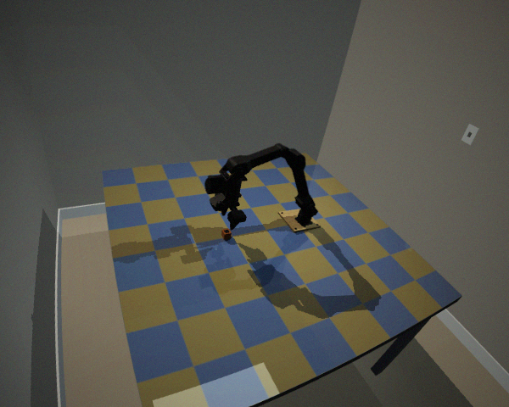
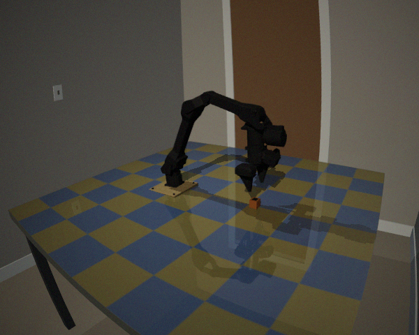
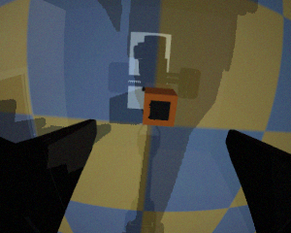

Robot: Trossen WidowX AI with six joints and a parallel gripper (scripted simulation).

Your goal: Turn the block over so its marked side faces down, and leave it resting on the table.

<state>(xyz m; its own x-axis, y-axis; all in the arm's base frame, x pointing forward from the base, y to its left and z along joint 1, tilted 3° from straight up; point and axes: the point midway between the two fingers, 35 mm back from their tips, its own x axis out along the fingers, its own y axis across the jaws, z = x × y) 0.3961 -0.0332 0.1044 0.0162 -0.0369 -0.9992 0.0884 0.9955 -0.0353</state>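
A small orange block [image 1: 226, 233] [image 2: 254, 202] [image 3: 160, 109] rests on the checkered table [image 1: 246, 324] [image 2: 130, 252]. In the wrist view its dark square marked side faces up toward the camera. My gripper [image 1: 232, 224] [image 2: 255, 183] [image 3: 165, 132] is open and empty. It points down and hangs a little above the block, just to the side nearer the arm's base. In the wrist view the block sits centred between the two dark fingers, slightly ahead of their tips.
The arm's base stands on a tan mounting plate [image 1: 289, 220] [image 2: 159, 189] near the block. Arm shadows fall across the blue and yellow squares. A pale reflection patch [image 1: 232, 385] lies at the table's near edge. Walls and a brown door [image 2: 274, 72] stand behind the table.
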